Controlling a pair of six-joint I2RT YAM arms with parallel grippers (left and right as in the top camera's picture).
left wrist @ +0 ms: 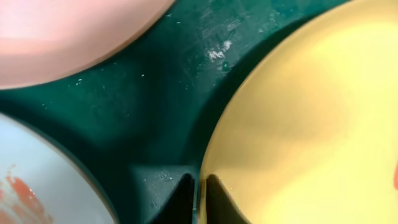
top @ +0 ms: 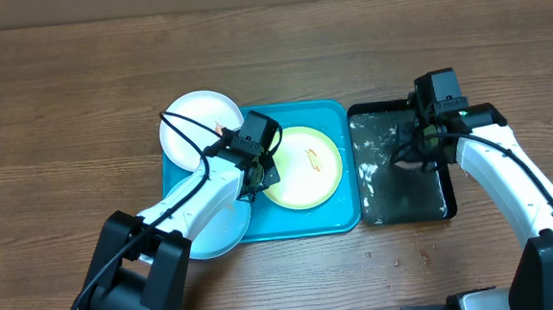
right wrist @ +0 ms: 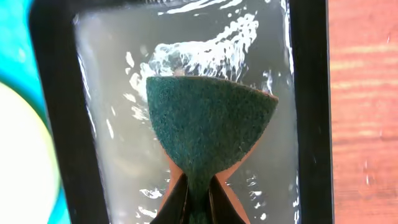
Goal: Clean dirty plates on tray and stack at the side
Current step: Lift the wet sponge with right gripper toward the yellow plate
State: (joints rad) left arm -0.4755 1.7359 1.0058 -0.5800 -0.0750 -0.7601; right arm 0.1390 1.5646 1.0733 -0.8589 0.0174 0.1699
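The yellow-green plate (top: pixel 301 168) lies on the turquoise tray (top: pixel 337 118) and has a small orange smear. My left gripper (top: pixel 261 175) is slightly open at its left rim; in the left wrist view the jaws (left wrist: pixel 200 190) straddle the plate's edge (left wrist: pixel 298 112) above the tray floor (left wrist: pixel 161 93). The white plate (top: pixel 200 121) (left wrist: pixel 62 31) sits at the tray's upper left corner. The light blue plate (top: pixel 214 226) (left wrist: pixel 37 180), with reddish smears, lies at the lower left under my left arm. My right gripper (top: pixel 419 154) (right wrist: pixel 198 193) is shut on a green sponge (right wrist: pixel 208 124).
A black tray (top: pixel 379 107) (right wrist: pixel 53 124) holding soapy water stands right of the turquoise tray; the sponge hangs over it. Small crumbs lie on the wooden table (top: pixel 398 258) in front of it.
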